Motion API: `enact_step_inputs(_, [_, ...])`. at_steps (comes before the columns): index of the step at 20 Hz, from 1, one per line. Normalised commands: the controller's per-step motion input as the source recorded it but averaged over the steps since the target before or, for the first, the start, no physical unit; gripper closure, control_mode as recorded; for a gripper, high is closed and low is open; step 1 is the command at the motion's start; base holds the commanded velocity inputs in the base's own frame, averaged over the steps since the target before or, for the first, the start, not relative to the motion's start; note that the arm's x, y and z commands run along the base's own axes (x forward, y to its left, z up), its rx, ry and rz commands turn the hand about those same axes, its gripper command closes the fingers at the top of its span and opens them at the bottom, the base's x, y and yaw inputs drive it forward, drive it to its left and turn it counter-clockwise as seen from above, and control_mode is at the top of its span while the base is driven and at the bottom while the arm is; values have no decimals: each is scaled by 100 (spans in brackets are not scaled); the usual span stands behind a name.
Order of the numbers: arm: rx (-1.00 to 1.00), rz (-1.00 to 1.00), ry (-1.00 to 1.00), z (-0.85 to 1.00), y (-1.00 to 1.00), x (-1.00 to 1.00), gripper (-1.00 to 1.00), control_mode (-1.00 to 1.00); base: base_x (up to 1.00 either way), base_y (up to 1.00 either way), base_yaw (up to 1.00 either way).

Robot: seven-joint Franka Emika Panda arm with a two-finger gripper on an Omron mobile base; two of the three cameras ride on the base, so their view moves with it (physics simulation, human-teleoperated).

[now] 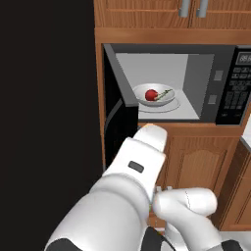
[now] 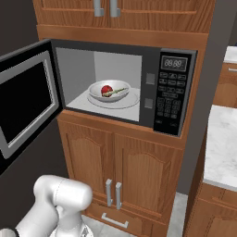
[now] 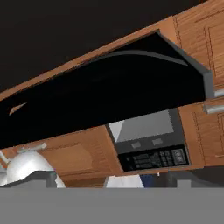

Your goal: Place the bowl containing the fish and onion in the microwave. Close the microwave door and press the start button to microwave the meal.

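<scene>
The white-grey bowl (image 1: 156, 98) (image 2: 109, 90) sits on the turntable inside the microwave (image 1: 196, 83) (image 2: 148, 88). In it lie the red onion (image 1: 151, 94) (image 2: 107, 90) and the slender fish (image 1: 164, 93) (image 2: 116, 92). The microwave door (image 1: 120, 120) (image 2: 25, 104) stands swung open to the left. My hand (image 1: 151, 137) is low in front of the door's free edge, its fingers hidden behind the wrist. In the hand view the door's black outer face (image 3: 109, 100) with its curved handle (image 3: 144, 54) looms close, and the keypad (image 3: 153, 158) lies beyond.
Wooden cabinets sit above the microwave (image 2: 111, 11) and below it (image 2: 120, 171). A marble counter (image 2: 222, 139) stands to the right. A dark tall surface (image 1: 49, 122) lies left of the open door.
</scene>
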Motion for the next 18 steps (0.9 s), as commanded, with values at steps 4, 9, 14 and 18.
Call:
enact_step_inputs(4, [-22,0,-4,-8,92,0,-100,-100,0,0,0])
enact_step_inputs(9, [-14,-2,0,-27,75,17,-100,-100,0,0,0])
enact_step_inputs(14, [-14,-6,0,-33,60,49,-100,-100,0,0,0])
enact_step_inputs(18, [-12,-11,0,-31,32,71,-100,-100,0,0,0])
